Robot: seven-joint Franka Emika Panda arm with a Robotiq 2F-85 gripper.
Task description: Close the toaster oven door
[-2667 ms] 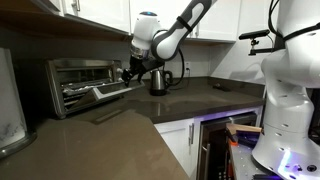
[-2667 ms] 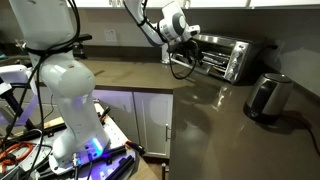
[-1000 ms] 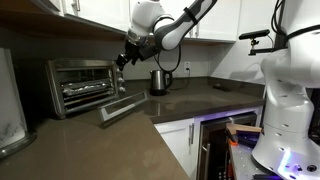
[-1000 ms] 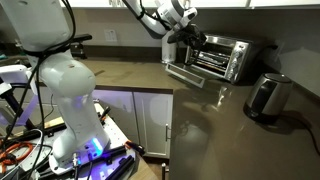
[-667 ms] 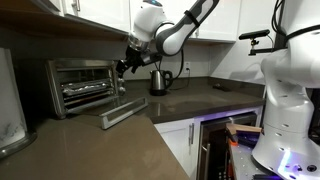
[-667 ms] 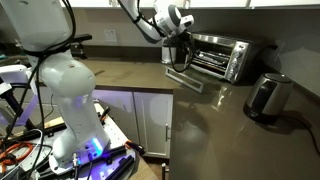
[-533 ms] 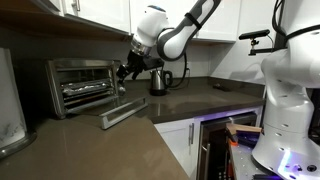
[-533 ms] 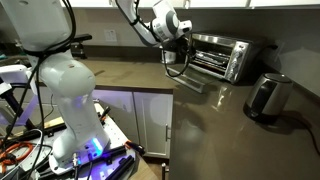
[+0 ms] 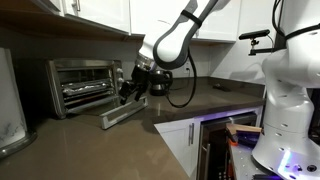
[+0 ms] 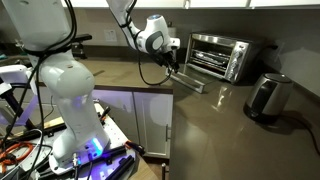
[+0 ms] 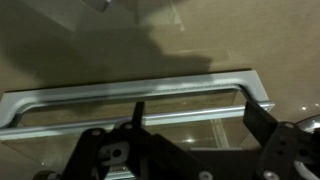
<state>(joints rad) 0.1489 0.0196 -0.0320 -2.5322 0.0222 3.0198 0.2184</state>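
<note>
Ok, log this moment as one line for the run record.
toaster oven door: open, folded down | gripper: open, over door handle, contact unclear | toaster oven: racks exposed | task: door not yet closed

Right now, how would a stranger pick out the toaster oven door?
Start at the dark countertop in the corner, where the steel toaster oven stands against the wall. The toaster oven door lies folded down in front of it, just below the gripper. Unlike the white cabinet doors above, it is glass in a silver frame with a long bar handle.
</note>
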